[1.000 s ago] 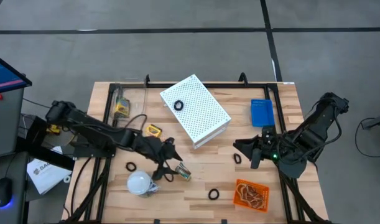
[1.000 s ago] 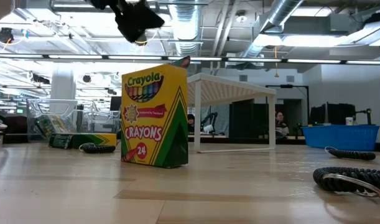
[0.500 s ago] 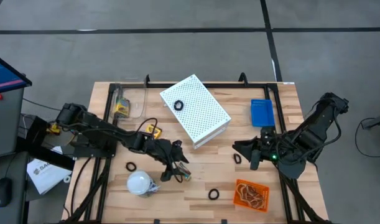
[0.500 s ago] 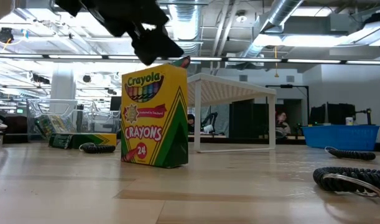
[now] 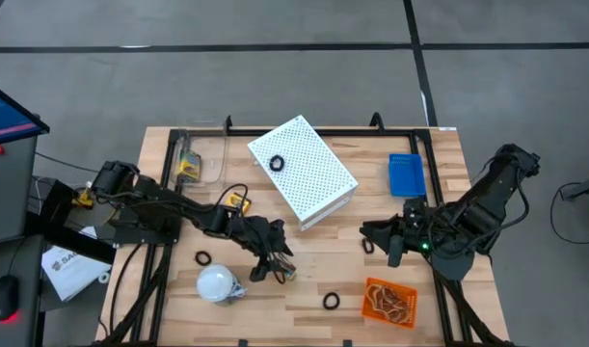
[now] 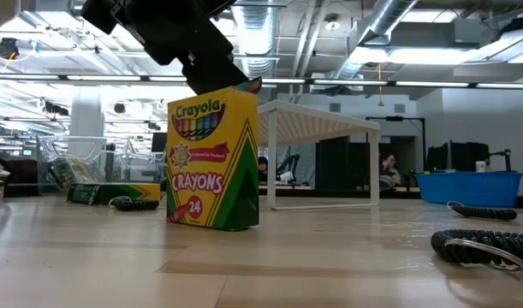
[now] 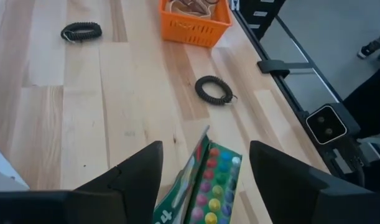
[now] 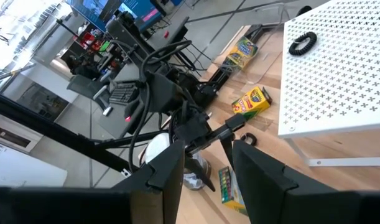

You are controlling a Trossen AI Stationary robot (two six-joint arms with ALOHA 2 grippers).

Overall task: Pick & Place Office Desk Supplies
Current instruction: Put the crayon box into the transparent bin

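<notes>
The left gripper [image 7: 205, 171] straddles one upright crayon box [image 7: 209, 186], fingers parted and apparently not yet pinching it. Near that box lie one white-lidded clear jar, four black rings and one orange basket [image 5: 388, 301].

Glossy cardboard crayon box [image 6: 213, 161], matt wooden table [image 6: 329, 265]

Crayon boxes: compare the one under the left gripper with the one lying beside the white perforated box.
The crayon box under the left gripper stands upright with its flap open and crayon tips showing; the crayon box by the perforated box lies flat, apparently closed. The left gripper straddles the first; nothing touches the second. Both are yellow and green.
</notes>
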